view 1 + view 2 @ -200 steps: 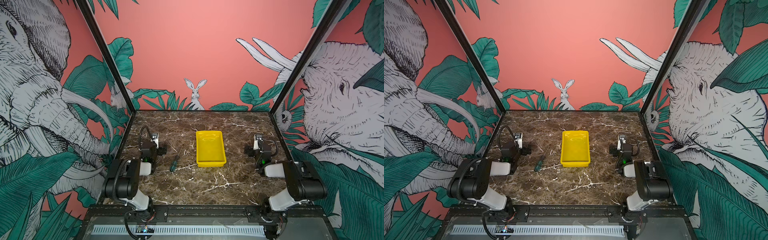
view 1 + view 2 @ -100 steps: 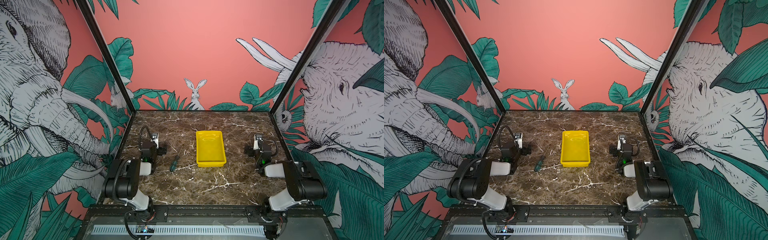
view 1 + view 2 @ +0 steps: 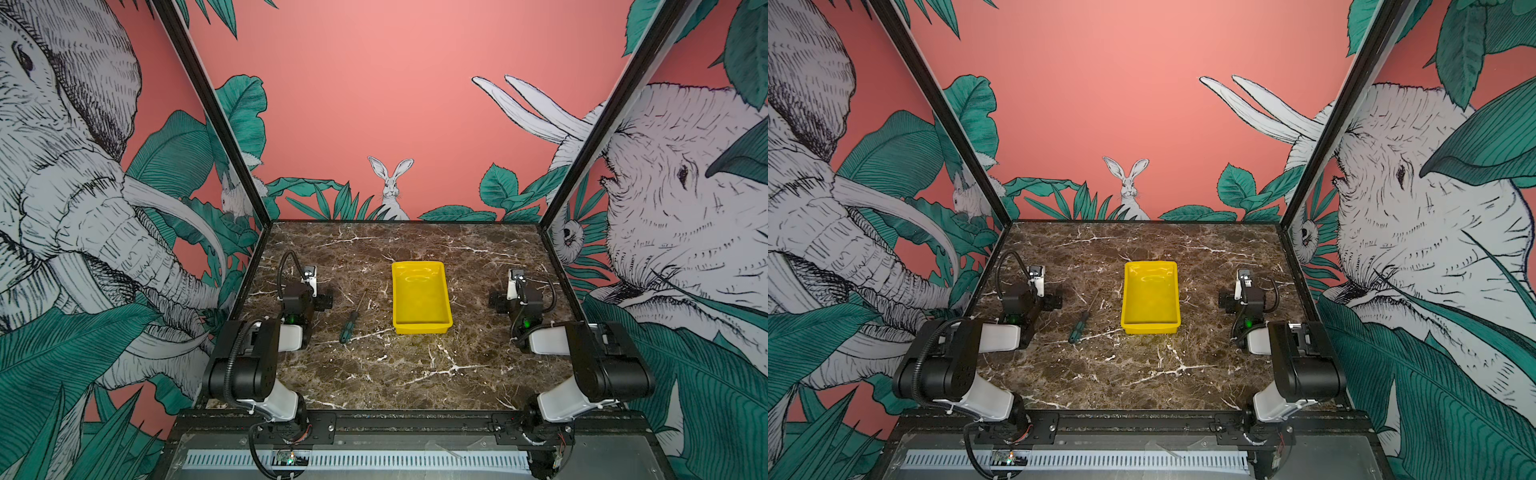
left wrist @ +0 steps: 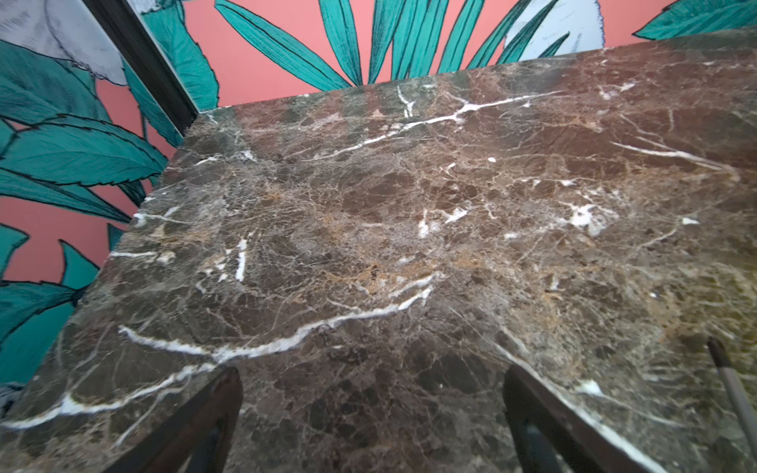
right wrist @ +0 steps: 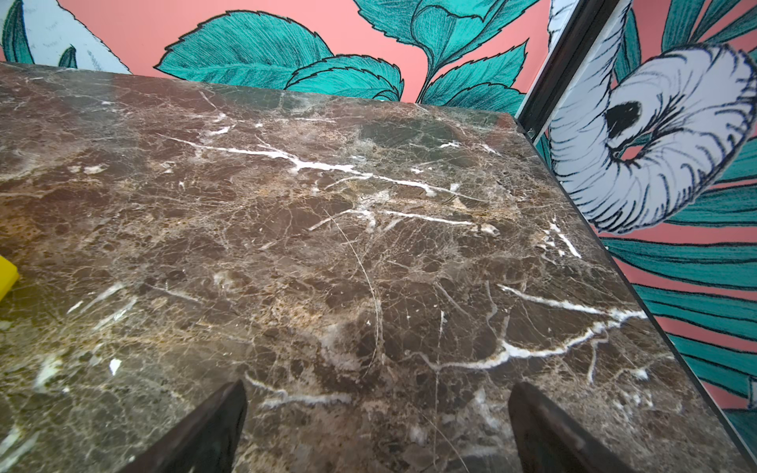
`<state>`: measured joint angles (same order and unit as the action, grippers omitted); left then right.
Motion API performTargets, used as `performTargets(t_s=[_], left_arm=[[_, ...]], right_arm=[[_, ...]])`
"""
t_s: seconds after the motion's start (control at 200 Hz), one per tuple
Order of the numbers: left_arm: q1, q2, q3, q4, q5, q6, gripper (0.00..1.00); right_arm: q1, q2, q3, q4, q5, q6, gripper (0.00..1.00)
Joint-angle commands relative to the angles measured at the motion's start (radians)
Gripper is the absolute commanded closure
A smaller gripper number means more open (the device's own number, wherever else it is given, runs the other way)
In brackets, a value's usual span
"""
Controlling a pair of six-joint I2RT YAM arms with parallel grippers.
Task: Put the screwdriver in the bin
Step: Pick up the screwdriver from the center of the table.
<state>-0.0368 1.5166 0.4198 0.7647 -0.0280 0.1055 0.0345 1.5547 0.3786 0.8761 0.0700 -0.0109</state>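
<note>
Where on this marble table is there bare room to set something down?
Biggest bare patches: the near strip between the yellow bin and the front edge of the table, and the far strip behind the bin. Between bin and right arm is free too. Crowded: the screwdriver lies between left arm and bin.

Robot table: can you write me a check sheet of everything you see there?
Surface: brown marble table with white veins.
Job's things: yellow bin is empty; screwdriver lies flat on the table beside it, on the left arm's side.
Clutter: nothing seen.
Tools: left tool open, holding nothing; right tool open, holding nothing.
Cables: black cable loops over the left arm; a second cable loops at the right arm.
Surroundings: pink wall with a painted rabbit; painted elephant at the side.
</note>
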Motion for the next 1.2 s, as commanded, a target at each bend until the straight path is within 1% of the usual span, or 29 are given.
performTargets(t_s=[0.0, 0.08, 0.12, 0.175, 0.235, 0.3, 0.35, 0.38, 0.45, 0.51, 0.59, 0.645, 0.655, 0.665, 0.72, 0.825, 0.905, 1.001, 1.076, 1.131, 1.196], left_arm=[[0.002, -0.093, 0.06, -0.137, -0.056, -0.032, 0.0], [0.001, -0.153, 0.088, -0.249, -0.094, -0.081, 0.0], [0.004, -0.19, 0.107, -0.338, -0.12, -0.142, 0.0], [0.0, -0.253, 0.173, -0.534, -0.159, -0.207, 0.0], [0.0, -0.307, 0.255, -0.75, -0.193, -0.266, 0.0], [-0.004, -0.355, 0.329, -0.92, -0.193, -0.283, 0.0], [-0.008, -0.393, 0.365, -1.003, -0.172, -0.31, 0.0], [-0.011, -0.416, 0.378, -1.034, -0.15, -0.328, 0.0], [-0.012, -0.462, 0.401, -1.104, -0.101, -0.363, 0.0], [-0.028, -0.489, 0.407, -1.149, -0.113, -0.383, 0.0], [-0.07, -0.5, 0.416, -1.208, -0.187, -0.395, 0.0], [-0.095, -0.487, 0.431, -1.242, -0.173, -0.397, 0.0], [-0.099, -0.483, 0.433, -1.245, -0.169, -0.397, 0.0], [-0.105, -0.479, 0.435, -1.25, -0.165, -0.397, 0.0], [-0.136, -0.447, 0.452, -1.276, -0.142, -0.406, 0.0], [-0.2, -0.374, 0.485, -1.335, -0.089, -0.415, 0.0], [-0.254, -0.33, 0.496, -1.359, -0.077, -0.413, 0.0], [-0.296, -0.304, 0.492, -1.363, -0.053, -0.412, 0.0], [-0.301, -0.297, 0.476, -1.361, -0.019, -0.414, 0.0], [-0.3, -0.296, 0.468, -1.367, 0.006, -0.41, 0.01], [-0.301, -0.291, 0.46, -1.383, 0.047, -0.403, 0.01]], right_arm=[[-0.007, -0.007, 0.017, 0.026, 0.003, 0.006, 0.01], [-0.008, -0.008, 0.007, 0.045, 0.012, 0.01, 0.01], [-0.008, -0.01, -0.008, 0.071, 0.023, 0.012, 0.01], [-0.011, -0.008, -0.027, 0.107, 0.001, 0.012, 0.01], [-0.014, -0.01, -0.011, 0.072, -0.025, 0.007, 0.01], [-0.018, -0.012, -0.007, 0.068, -0.067, 0.0, 0.01], [-0.018, -0.034, -0.017, 0.07, -0.071, 0.0, 0.01], [-0.018, -0.064, -0.025, 0.064, -0.074, -0.003, 0.01], [-0.018, -0.173, -0.031, -0.019, -0.065, -0.001, 0.01], [-0.016, -0.307, -0.023, -0.156, -0.068, 0.017, 0.01], [-0.017, -0.475, 0.035, -0.408, -0.035, 0.168, 0.01], [-0.016, -0.56, 0.102, -0.596, -0.042, 0.231, 0.01], [-0.016, -0.575, 0.118, -0.605, -0.045, 0.239, 0.01], [-0.016, -0.587, 0.129, -0.662, -0.047, 0.249, 0.01], [-0.012, -0.634, 0.206, -0.802, -0.065, 0.268, 0.01], [-0.007, -0.64, 0.338, -1.065, -0.095, 0.247, 0.01], [-0.006, -0.613, 0.431, -1.262, -0.128, 0.213, 0.01], [-0.007, -0.581, 0.511, -1.443, -0.128, 0.187, 0.0], [-0.006, -0.557, 0.544, -1.534, -0.135, 0.157, 0.01], [-0.005, -0.547, 0.549, -1.565, -0.147, 0.154, 0.01], [-0.007, -0.559, 0.529, -1.54, -0.218, 0.169, 0.01]])
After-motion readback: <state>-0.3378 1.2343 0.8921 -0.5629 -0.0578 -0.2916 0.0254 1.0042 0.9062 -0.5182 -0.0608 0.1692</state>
